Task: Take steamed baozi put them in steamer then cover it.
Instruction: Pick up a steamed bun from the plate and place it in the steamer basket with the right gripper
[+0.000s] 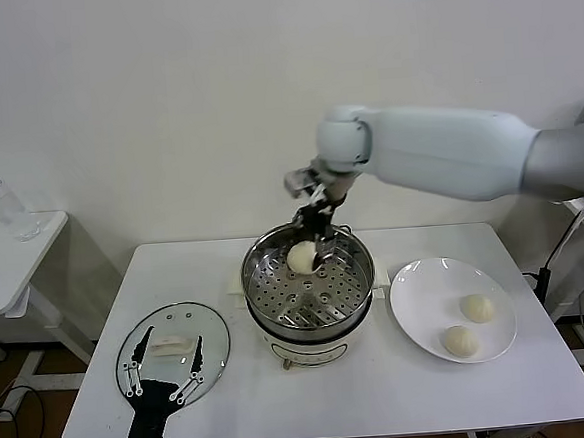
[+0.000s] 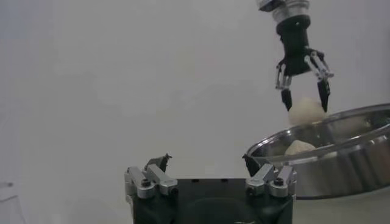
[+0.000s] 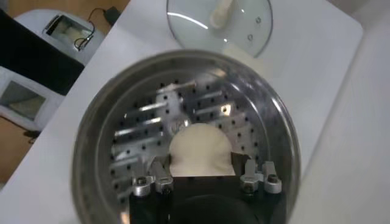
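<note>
Steel steamer (image 1: 309, 296) receives a bun (image 1: 302, 257) clamped in the right gripper (image 1: 314, 240) jaws; released high, it could roll; left gripper (image 1: 165, 376) jaws apart.

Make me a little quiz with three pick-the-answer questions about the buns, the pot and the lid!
1. Where is the glass lid?
A. on the steamer
B. flat on the table, to the steamer's left
C. on the plate

2. How many buns lie on the white plate?
A. two
B. four
C. none

3. What is the right tool doing?
A. resting empty on the table
B. lifting the lid
C. gripping a bun over the steamer

Answers: 1 B, the lid lies on the table under the open left tool. 2 A, two buns show there. 3 C, its fingers pinch a bun above the basket.
</note>
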You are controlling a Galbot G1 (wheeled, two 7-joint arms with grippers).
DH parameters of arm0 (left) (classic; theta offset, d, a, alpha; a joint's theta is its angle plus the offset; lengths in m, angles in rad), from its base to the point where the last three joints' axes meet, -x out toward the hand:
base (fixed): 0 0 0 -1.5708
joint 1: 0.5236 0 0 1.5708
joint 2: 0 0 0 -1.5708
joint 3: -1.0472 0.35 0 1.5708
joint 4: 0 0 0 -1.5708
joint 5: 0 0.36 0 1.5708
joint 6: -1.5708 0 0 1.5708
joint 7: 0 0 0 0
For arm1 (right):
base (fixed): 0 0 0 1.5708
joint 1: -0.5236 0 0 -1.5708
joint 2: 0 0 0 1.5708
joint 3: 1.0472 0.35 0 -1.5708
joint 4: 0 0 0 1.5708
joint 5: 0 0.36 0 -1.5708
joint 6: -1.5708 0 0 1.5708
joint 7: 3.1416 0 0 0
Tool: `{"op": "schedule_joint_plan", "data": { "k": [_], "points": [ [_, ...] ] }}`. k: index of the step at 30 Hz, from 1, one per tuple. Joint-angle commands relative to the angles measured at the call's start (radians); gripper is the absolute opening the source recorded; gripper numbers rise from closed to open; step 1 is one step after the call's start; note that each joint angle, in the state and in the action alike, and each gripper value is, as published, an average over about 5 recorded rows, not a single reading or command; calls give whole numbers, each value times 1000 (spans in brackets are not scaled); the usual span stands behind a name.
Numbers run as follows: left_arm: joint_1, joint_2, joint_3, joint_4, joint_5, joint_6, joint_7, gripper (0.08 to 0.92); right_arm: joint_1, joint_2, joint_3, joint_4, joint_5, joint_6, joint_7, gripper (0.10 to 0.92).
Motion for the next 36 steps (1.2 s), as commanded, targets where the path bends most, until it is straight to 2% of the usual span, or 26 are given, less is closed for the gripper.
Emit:
{"op": "schedule_joint_plan", "data": {
  "k": [1, 15, 21, 25, 29, 36],
  "points": [
    [-5, -4, -2, 9, 9, -4, -8, 823, -65, 120, -46, -11, 34, -63, 123, 679],
    [-8, -4, -5, 19, 8, -17, -10, 823, -106, 150, -55, -26, 17, -81, 166, 687],
    [-9, -4, -6, 20, 7, -20, -14, 823, -85, 103, -27, 10, 7, -77, 164, 780],
    [-9, -4, -3, 14, 6, -18, -15, 823, -25, -21, 11, 103, -23, -65, 130, 820],
    [-12, -5, 7, 11, 7, -15, -15, 823, 24, -227, 73, 189, -121, -21, 39, 822],
    [-9, -1, 17, 5, 8, -14, -14, 823, 71, -559, 104, 192, -248, 119, -126, 823]
  ]
}}
